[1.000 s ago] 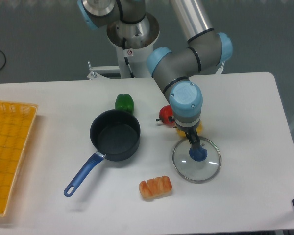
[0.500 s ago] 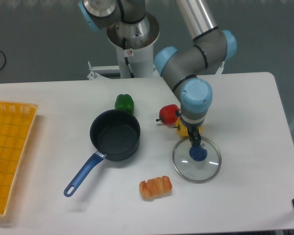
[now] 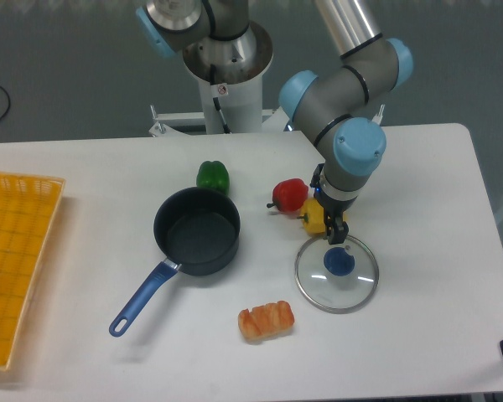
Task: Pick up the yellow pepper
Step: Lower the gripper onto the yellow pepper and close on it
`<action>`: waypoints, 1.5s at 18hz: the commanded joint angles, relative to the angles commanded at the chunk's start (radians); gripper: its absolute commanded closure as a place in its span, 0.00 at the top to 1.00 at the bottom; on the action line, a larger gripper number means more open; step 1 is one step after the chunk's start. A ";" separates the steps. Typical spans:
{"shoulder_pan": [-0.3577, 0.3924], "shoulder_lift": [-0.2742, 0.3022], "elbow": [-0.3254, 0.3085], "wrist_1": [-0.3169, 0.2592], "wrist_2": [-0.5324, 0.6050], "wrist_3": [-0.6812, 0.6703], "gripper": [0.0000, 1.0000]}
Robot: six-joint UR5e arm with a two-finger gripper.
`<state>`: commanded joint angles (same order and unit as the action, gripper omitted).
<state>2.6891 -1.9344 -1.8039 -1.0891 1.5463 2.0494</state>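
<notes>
Camera view: one yellow pepper (image 3: 313, 217) sits on the white table (image 3: 419, 184), partly hidden behind the gripper (image 3: 336, 230), touching or just beside one red pepper (image 3: 290, 194) on its left. The gripper hangs from the arm's wrist (image 3: 355, 153) directly over the yellow pepper's right side; its fingers are dark and seen nearly end-on, so whether they are apart, together, or clamped on the pepper cannot be told. Just below the yellow pepper lies one glass lid (image 3: 336, 273) with a blue knob, flat on the table; the fingertips reach down toward its upper rim. One green pepper (image 3: 212, 176) stands well to the left, just beside the far rim of one dark pot (image 3: 197, 230), which has a blue handle pointing to the lower left. One orange-and-white food piece (image 3: 267, 320) lies near the front, between pot handle and lid. One yellow basket (image 3: 15, 260) occupies the left edge.
</notes>
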 joint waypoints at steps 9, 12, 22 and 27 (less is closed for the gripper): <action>0.003 0.017 -0.029 -0.002 0.006 0.002 1.00; 0.005 0.018 -0.034 0.000 0.006 0.002 1.00; 0.008 0.014 -0.012 0.003 0.003 -0.002 1.00; 0.003 0.003 -0.008 0.008 0.002 -0.006 1.00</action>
<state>2.6922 -1.9313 -1.8116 -1.0815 1.5478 2.0433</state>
